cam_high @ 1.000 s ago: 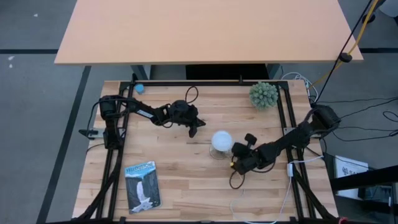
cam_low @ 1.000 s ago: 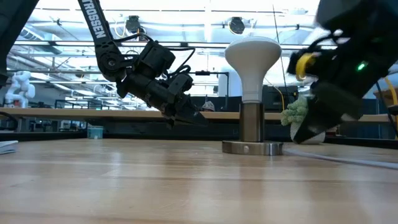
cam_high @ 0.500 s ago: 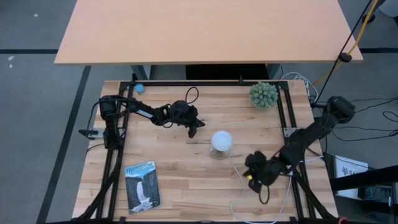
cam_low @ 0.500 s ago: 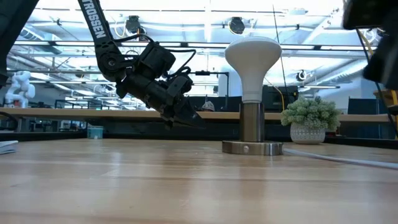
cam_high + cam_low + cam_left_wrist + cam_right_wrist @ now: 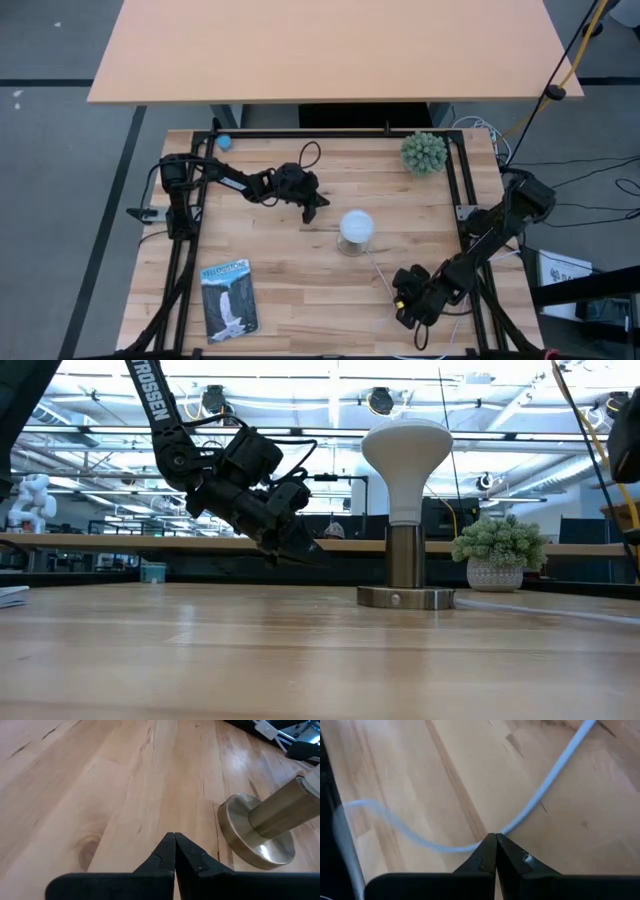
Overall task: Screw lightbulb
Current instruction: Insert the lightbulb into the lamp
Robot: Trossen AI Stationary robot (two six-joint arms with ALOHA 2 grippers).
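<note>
Right claw (image 5: 404,308) has withdrawn farther from lightbulb (image 5: 356,225).

The left gripper (image 5: 174,851) had its two dark fingers pressed together, with nothing between them, above the wooden table (image 5: 100,790). Near it a round brass base (image 5: 252,837) lay flat on the wood, and a brass tube (image 5: 285,807) rose from its middle.
</note>
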